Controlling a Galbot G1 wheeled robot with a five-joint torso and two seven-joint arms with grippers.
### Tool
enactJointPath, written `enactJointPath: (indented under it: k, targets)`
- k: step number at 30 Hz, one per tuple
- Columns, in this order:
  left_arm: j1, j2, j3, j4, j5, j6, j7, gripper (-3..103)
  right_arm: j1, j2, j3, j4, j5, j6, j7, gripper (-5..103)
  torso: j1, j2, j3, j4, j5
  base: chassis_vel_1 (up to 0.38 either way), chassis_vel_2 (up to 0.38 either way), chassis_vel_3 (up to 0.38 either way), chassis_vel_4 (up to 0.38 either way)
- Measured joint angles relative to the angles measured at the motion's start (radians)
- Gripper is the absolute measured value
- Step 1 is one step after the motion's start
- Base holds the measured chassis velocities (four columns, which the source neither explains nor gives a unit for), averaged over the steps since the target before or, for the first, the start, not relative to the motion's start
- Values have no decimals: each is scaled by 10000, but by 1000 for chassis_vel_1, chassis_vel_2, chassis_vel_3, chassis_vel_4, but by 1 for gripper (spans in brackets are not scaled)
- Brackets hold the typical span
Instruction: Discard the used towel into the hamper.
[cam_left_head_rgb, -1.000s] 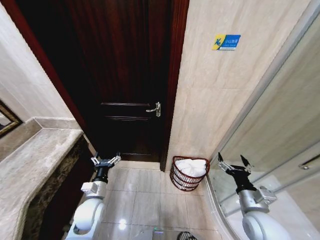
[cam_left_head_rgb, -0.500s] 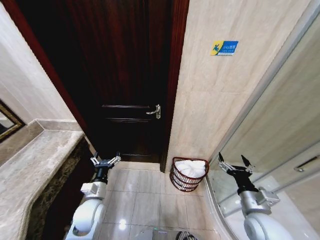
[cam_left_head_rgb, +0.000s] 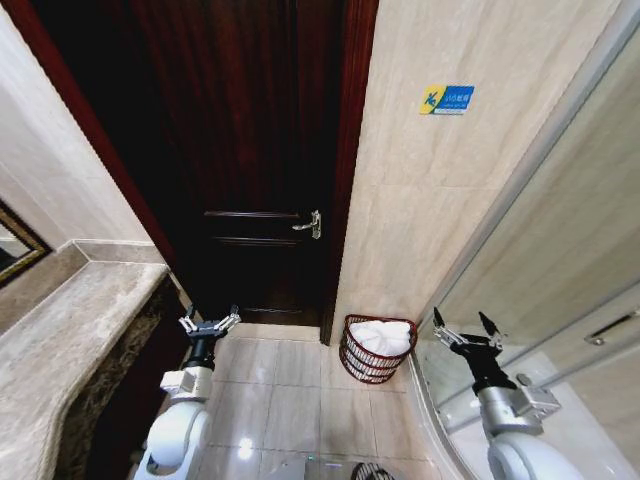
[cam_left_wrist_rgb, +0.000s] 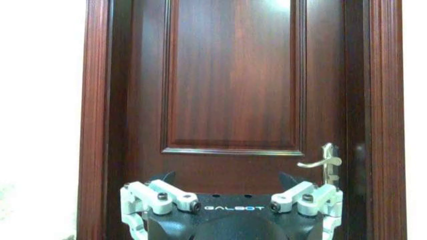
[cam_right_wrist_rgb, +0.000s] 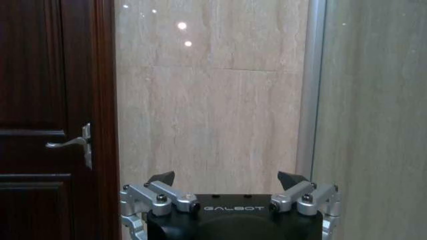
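Both grippers empty and spread wide: left gripper (cam_left_head_rgb: 209, 324) raised low near the dark wooden door (cam_left_head_rgb: 250, 150), right gripper (cam_left_head_rgb: 463, 336) up beside the glass shower panel (cam_left_head_rgb: 560, 260). Small round reddish-brown slatted hamper (cam_left_head_rgb: 376, 349) sits on the tiled floor (cam_left_head_rgb: 270, 400) against the beige stone wall, between my two arms, just beside the door frame. White towel (cam_left_head_rgb: 380, 335) lies bundled inside it. Judgement: the discard looks done; I hold nothing, and nothing seems left to drop.

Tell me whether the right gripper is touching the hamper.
Apart. The head view shows the open right gripper held off from the hamper, with the edge of the glass shower panel visible between them.
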Motion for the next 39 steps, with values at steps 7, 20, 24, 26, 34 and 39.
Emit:
enactJointPath:
  k: [7,20,24,26,34,39]
  targets:
    - [-2,70,-71,67,-157,-110,-2,100,-51,104,-103,5,-125,18,23,100,-29,-37,-25,1,-1,91,-80,-87,99]
    - [124,76,-85,35,-273,-282,-1,100,-432,247,-56,238,-201,275,40,100,-46,-93,-51,1,0,134,-141,-141,134]
    - [184,69,-93,17,-341,-353,-1,100,-548,299,-85,260,-267,421,31,100,-52,-101,-57,-1,1,163,-155,-164,153]
    - [251,63,-93,-14,-409,-374,-1,100,-610,341,-156,261,-321,519,23,100,-59,-105,-61,-1,-3,171,-176,-187,195]
    - [403,61,-95,-154,-482,-413,-8,100,-644,430,-426,164,-496,690,15,100,-63,-118,-67,0,3,189,-178,-183,186]
    - [404,83,-112,-161,-488,-418,-37,100,-679,472,-487,156,-523,767,15,100,-64,-123,-69,0,-2,176,-176,-187,164]
